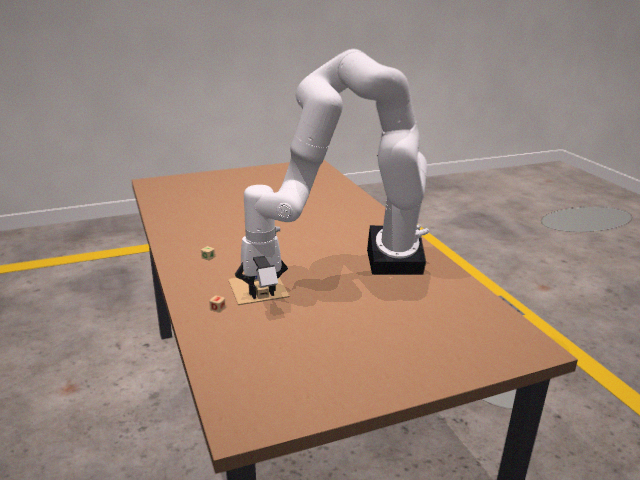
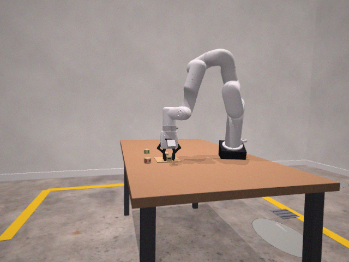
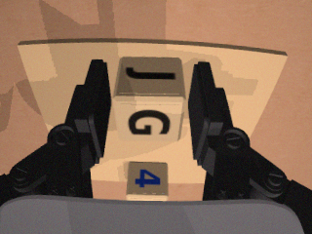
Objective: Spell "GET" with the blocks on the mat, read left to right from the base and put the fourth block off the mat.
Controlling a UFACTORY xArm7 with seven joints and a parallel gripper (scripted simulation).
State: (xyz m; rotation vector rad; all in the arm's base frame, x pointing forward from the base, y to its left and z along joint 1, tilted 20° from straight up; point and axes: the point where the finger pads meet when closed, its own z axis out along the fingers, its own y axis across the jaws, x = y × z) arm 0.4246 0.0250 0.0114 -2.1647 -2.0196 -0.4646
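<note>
The gripper (image 1: pixel 262 295) (image 2: pixel 169 159) (image 3: pixel 149 90) is open, its fingers low around a pale block (image 1: pixel 263 292) (image 2: pixel 169 158) (image 3: pixel 148 119) with a gap on each side. This block stands on the mat (image 1: pixel 242 297) (image 3: pixel 258 68), black G on top, J on a side; the G's top points away from the base. Another block (image 3: pixel 146 177) stands behind it with a blue 4 on its side, near the mat's far edge; its top letter is hidden. A green-lettered block (image 1: pixel 207 252) (image 2: pixel 146 150) and a red-lettered block (image 1: pixel 217 303) (image 2: pixel 147 160) lie off the mat.
The table (image 1: pixel 330 372) (image 2: pixel 214 177) carries everything. The black robot base (image 1: pixel 395 264) (image 2: pixel 232 154) stands at its right side. The red-lettered block is left of the mat in the top view, and the green-lettered one is farther back. Both are near the table's left edge.
</note>
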